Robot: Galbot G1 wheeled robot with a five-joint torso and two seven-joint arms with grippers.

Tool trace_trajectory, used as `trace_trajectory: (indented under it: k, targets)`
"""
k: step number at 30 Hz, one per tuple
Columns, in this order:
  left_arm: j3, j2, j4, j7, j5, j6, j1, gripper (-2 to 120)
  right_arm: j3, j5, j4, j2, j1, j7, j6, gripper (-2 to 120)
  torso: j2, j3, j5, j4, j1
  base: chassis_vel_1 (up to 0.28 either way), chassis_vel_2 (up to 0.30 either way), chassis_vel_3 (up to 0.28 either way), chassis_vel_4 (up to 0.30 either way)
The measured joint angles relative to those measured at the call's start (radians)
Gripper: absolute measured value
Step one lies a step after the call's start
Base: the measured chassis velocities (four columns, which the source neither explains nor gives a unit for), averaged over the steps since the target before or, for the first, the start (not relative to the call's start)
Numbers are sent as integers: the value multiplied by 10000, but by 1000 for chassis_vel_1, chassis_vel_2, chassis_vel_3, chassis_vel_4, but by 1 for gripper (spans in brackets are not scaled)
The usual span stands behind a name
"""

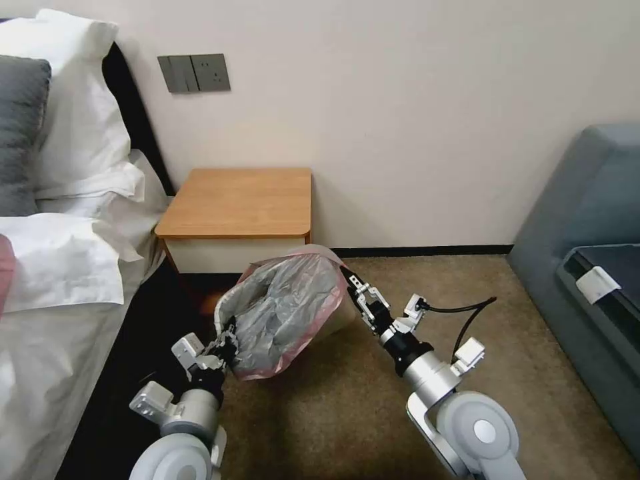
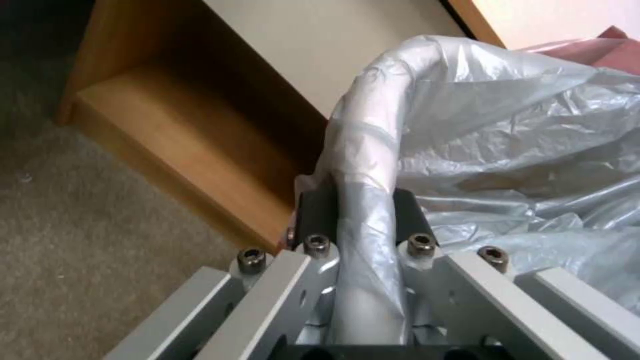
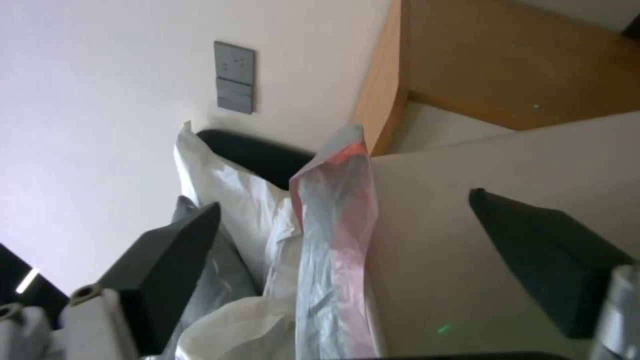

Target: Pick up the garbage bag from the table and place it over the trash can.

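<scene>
the table [image 1: 240, 200] stands at the far wall with its top bare; just near it sits the trash can [image 1: 343, 313], and the garbage bag [image 1: 287, 313] is draped over its open top (pink rim showing); to do this step well, i think the bag edge must be pulled snug round the whole rim; the left gripper [image 1: 227, 343] reaches in low from the near left, fingers clamped on the bag-covered rim; the right gripper [image 1: 353, 290] reaches to the right edge, fingers wide apart.
</scene>
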State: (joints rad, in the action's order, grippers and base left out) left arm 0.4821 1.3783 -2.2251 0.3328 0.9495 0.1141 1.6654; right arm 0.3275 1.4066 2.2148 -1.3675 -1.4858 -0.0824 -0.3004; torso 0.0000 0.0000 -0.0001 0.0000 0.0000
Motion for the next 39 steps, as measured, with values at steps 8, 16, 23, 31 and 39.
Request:
trace_trajectory:
  k: [8,16,23,31,39]
  targets:
    - [-56,44,11,0,-4,0,-15,5,-213,-626,-309,-35,287,229,-1,97,0,0,0,1,0,0,0,0,0]
    - [-55,36,-63,-2,-5,0,49,5,-303,-1085,-810,-71,577,486,16,72,0,0,1,0,0,0,0,0,0]
    - [-57,38,-65,-25,-20,0,86,5,-304,-1129,-901,-333,766,616,41,43,0,0,0,1,0,0,0,0,0]
    - [-79,39,-103,-44,-56,1,149,5,-320,-1320,-1021,-527,837,700,48,16,0,0,0,0,0,0,0,0,0]
    - [-107,68,-119,-71,-136,1,199,5,-398,-1418,-1085,-644,920,700,124,0,0,0,0,0,0,0,0,0,0]
